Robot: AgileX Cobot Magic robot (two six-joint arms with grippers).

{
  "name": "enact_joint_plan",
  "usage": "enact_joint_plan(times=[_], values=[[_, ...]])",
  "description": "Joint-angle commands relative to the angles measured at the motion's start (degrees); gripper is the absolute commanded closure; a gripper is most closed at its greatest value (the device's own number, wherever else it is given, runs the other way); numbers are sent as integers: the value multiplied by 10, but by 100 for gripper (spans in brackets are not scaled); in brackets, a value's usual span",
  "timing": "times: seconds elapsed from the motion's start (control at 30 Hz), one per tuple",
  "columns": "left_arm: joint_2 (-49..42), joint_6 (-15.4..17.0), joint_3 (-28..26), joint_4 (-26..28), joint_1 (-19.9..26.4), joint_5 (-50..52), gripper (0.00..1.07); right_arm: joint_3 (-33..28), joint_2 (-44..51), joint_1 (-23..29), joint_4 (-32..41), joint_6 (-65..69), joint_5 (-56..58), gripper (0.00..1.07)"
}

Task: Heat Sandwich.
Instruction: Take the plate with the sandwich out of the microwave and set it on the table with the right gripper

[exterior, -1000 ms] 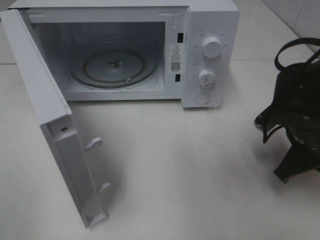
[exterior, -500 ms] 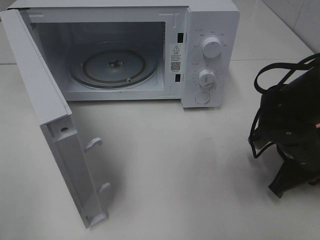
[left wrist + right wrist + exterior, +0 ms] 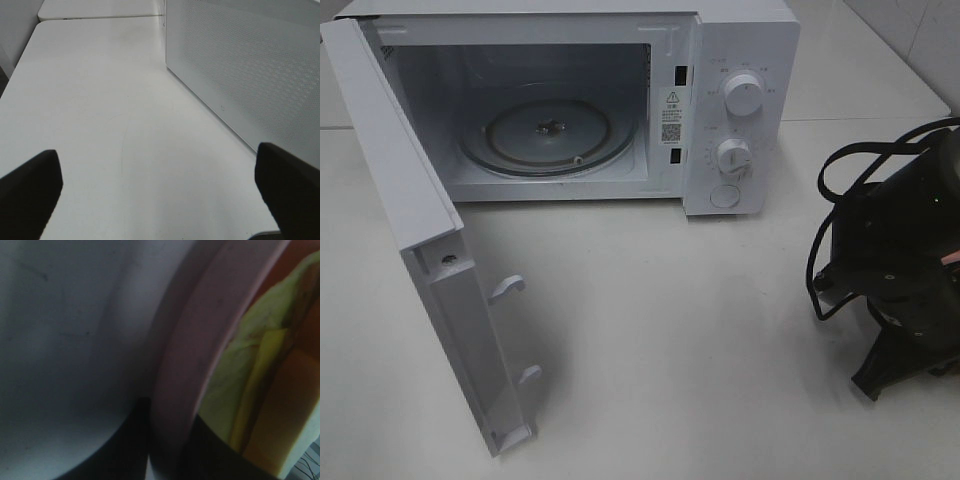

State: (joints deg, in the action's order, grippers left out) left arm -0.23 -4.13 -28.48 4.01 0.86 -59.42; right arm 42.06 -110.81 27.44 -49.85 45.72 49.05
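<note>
White table (image 3: 720,350); right arm (image 3: 905,260) low, gripping plate (image 3: 200,350).

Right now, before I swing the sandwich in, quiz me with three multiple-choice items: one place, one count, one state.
1. Where does the microwave door hang?
A. from the oven's left side
B. from the oven's right side
C. from its top

2. How many round knobs does the control panel carry?
A. one
B. two
C. four

3. How is the left claw?
A. shut on a cloth
B. open, holding nothing
C. shut on the door

Answers: 1 A, the door swings out leftward; 2 B, two knobs sit one above the other; 3 B, its fingers stand wide over bare table.
</note>
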Motion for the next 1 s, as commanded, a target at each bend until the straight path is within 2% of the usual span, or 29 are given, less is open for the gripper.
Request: enact_joint_plan(times=[0.03, 0.17, 0.2, 0.37, 0.73, 1.0], values=[[-12, 2, 1, 1, -3, 5, 6, 1, 2, -1, -10, 7, 18, 90], [-12, 2, 1, 1, -3, 5, 6, 11, 13, -1, 1, 2, 26, 79], [-12, 2, 1, 1, -3, 5, 6, 16, 25, -1, 11, -10, 28, 72], [-12, 2, 1, 1, -3, 5, 6, 18, 64, -1, 44, -62, 29, 59], [-12, 2, 1, 1, -3, 5, 6, 18, 178, -1, 127, -133, 28, 37], [-12, 2, 1, 1, -3, 5, 6, 18, 286, -1, 172, -182, 24, 30]])
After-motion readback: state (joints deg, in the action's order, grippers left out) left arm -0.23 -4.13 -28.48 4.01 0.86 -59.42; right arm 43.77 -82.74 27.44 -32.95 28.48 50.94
